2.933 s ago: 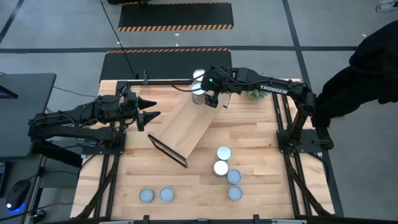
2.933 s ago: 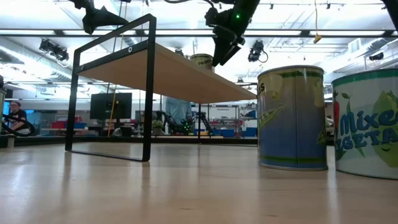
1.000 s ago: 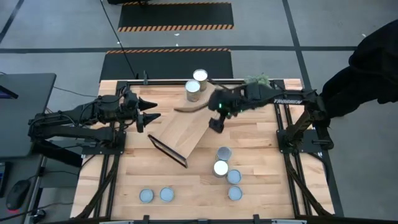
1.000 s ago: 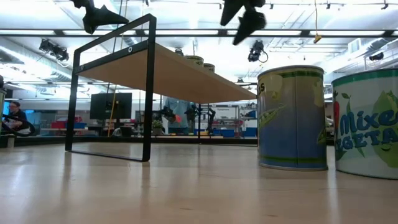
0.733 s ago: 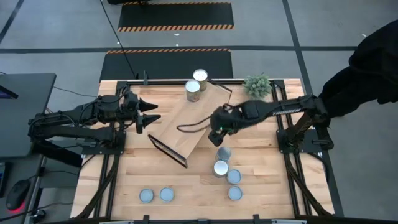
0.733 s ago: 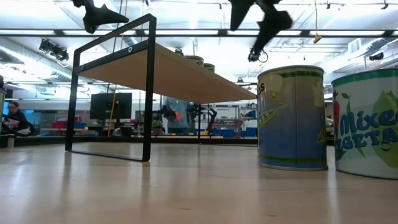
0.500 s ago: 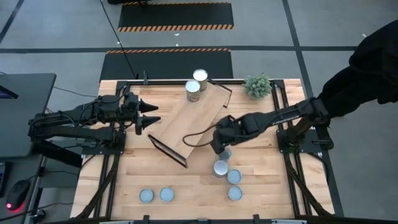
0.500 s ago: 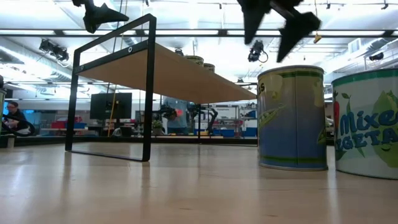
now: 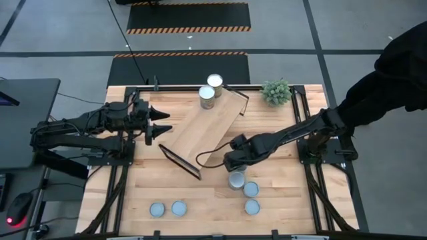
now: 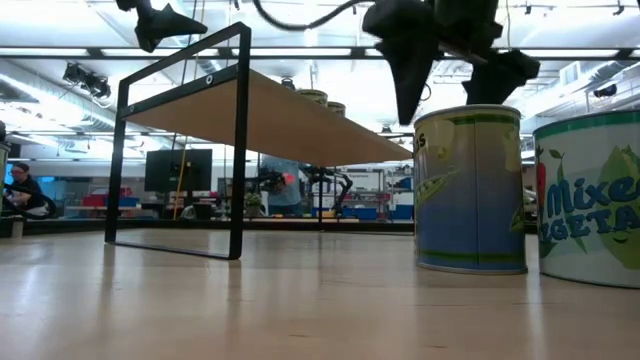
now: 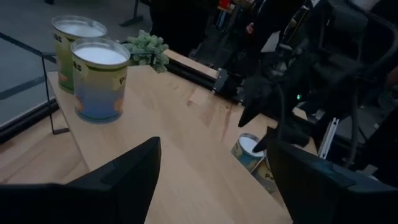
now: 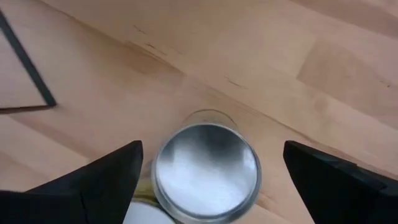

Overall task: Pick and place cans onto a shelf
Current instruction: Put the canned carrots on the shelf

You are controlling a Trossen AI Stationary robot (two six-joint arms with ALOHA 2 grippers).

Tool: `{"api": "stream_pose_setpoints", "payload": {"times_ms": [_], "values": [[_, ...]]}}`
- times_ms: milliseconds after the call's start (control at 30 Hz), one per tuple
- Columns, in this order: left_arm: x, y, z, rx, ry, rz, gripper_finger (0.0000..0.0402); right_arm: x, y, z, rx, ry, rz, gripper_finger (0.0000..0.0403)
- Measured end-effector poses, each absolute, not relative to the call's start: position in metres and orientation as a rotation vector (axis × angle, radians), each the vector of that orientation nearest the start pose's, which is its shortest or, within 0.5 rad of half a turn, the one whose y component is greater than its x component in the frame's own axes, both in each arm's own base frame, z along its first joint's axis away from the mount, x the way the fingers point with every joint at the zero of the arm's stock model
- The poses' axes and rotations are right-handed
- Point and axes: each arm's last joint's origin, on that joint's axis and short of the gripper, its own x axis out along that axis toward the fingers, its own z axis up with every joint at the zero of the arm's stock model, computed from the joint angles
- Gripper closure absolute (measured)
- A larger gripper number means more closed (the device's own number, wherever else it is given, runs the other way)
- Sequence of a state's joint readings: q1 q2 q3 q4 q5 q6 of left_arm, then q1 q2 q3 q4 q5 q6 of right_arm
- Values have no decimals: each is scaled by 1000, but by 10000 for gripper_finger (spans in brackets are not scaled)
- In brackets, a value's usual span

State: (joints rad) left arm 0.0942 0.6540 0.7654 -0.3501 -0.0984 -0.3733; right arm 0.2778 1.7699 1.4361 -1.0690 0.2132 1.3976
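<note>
Two cans [image 9: 207,96] [image 9: 215,81] stand on the far end of the light-wood shelf [image 9: 197,133], which lies slantwise across the table. Several more cans stand on the tabletop: a cluster near the middle right [image 9: 237,180] and two near the front left [image 9: 157,210]. My right gripper [image 9: 233,163] hangs open, pointing down, over the cluster's farthest can [image 12: 206,167], one finger on either side of its silver top and clear of it. My left gripper [image 9: 162,127] waits open, raised, beside the shelf's left side.
A small green plant [image 9: 277,90] stands at the table's far right corner. A person in dark clothes [image 9: 393,67] stands beyond the right edge. The shelf's black frame leg [image 9: 180,162] is close to the left of the can cluster. Bare wood lies between the two can groups.
My right gripper has swung from above the shelf's far right end toward the table's near edge and come down over the can cluster, rolling its wrist as it went. Its fingers have stayed open. The nearer can on the shelf has shifted a little to the left; the other cans and the shelf have not moved.
</note>
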Motion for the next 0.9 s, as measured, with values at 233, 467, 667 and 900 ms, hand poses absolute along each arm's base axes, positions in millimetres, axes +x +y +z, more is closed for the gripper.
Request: {"api": "stream_pose_setpoints", "payload": {"times_ms": [233,467,667,900], "values": [[140,15,328,-377,211,183,102,333,90,234,845,1104,-898,7],[140,15,327,-375,219,185,102,338,94,219,813,1144,-910,7],[140,15,327,-383,226,184,102,342,96,205,789,1199,-903,7],[140,14,326,-387,231,167,102,343,97,189,820,1245,-902,27]]}}
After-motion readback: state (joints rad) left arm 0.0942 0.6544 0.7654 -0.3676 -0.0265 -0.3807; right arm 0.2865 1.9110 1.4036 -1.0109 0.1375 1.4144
